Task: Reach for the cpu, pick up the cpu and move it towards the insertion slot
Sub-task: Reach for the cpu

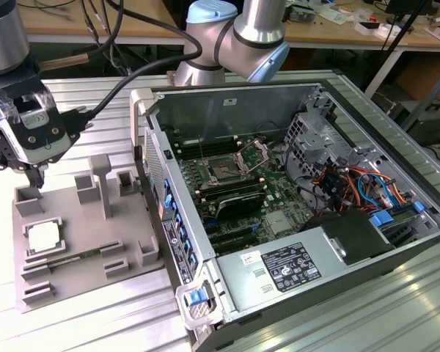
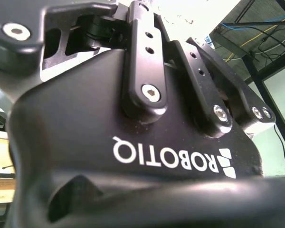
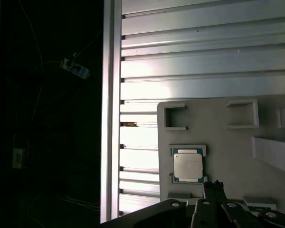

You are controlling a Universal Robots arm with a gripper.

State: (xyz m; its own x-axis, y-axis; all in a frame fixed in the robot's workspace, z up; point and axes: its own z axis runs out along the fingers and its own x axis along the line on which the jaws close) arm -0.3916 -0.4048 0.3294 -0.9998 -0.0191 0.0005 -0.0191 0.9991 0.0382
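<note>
**Tool over the tray corner, cpu lying in its pocket**

At the exterior view's left, the tool (image 1: 35, 178) hangs over the far corner of the grey tray (image 1: 73, 227). The tray lies on the ribbed aluminium bench (image 1: 95, 95). The tool is shut. The cpu is not in its grip.

The cpu (image 1: 42, 237) lies flat in a shallow pocket of the tray, silvery top up. It is near the tool but apart from it. In the first wrist view you see the cpu (image 3: 188, 165) seated in that framed pocket.

The insertion slot (image 1: 224, 170) is well apart from the cpu, toward the exterior view's right. It sits inside the open computer case (image 1: 227, 103) as a dark square with a shiny metal frame, green board around it.
</note>
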